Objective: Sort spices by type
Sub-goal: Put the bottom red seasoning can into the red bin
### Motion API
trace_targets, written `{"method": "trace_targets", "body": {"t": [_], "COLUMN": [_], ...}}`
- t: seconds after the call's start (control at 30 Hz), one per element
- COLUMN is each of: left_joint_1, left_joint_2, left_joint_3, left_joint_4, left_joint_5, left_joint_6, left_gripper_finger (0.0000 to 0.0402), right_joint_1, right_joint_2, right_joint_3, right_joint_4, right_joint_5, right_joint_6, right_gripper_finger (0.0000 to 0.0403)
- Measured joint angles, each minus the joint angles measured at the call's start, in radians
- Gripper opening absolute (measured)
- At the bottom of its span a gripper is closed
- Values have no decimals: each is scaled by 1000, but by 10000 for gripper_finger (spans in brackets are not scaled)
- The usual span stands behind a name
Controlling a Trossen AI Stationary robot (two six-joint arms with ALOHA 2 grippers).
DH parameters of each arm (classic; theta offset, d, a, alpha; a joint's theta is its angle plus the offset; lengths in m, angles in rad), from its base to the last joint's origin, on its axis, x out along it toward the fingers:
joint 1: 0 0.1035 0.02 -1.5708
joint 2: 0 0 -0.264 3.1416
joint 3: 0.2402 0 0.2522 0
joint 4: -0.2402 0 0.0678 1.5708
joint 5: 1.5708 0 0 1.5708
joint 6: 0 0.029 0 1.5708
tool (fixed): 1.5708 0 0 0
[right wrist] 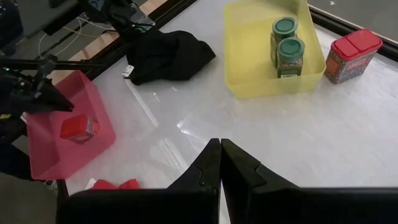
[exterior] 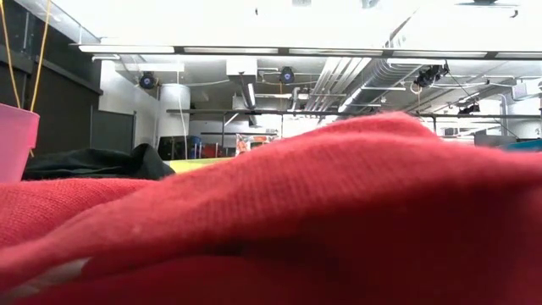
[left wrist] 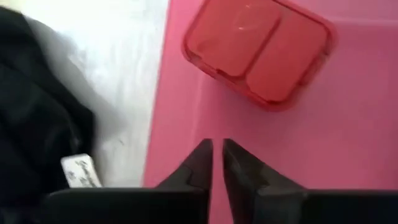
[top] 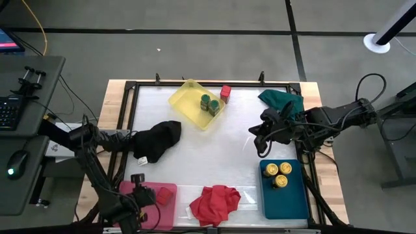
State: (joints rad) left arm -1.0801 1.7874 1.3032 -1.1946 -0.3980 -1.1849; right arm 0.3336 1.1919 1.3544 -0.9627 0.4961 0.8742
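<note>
White bench [top: 214, 146] is carrying trays: pink [top: 170, 207] holding a red box [top: 164, 194] under the clenched left tool [left wrist: 217, 149], yellow [top: 184, 99] holding green jars [top: 209, 104], right tool [right wrist: 220, 149] clenched

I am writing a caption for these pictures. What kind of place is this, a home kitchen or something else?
Most likely a robotics lab or workshop, not a kitchen. The low view shows a bare ceiling with exposed ducts and strip lights. The high view shows a framed work table on a grey floor, with a keyboard and mouse beside it.
</note>
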Motion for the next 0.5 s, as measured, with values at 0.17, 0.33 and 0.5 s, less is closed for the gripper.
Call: {"method": "trace_targets", "body": {"t": [0.17,0.33,0.5], "left_joint_1": [2,6,10], "left_joint_2": [0,0,0], "left_joint_3": [-25,-31,-31], "left_joint_4": [9,84,159], "left_joint_5": [-77,-78,-80], "left_joint_6": [47,125,157], "left_gripper_finger": [4,1,0], "right_joint_1": [0,0,0], "right_joint_2": [0,0,0], "right_joint_3": [0,0,0], "right_joint_4": [2,2,2], "right_joint_5": [1,1,1], "right_joint_6": [9,11,11], "right_gripper_finger": [0,0,0]}}
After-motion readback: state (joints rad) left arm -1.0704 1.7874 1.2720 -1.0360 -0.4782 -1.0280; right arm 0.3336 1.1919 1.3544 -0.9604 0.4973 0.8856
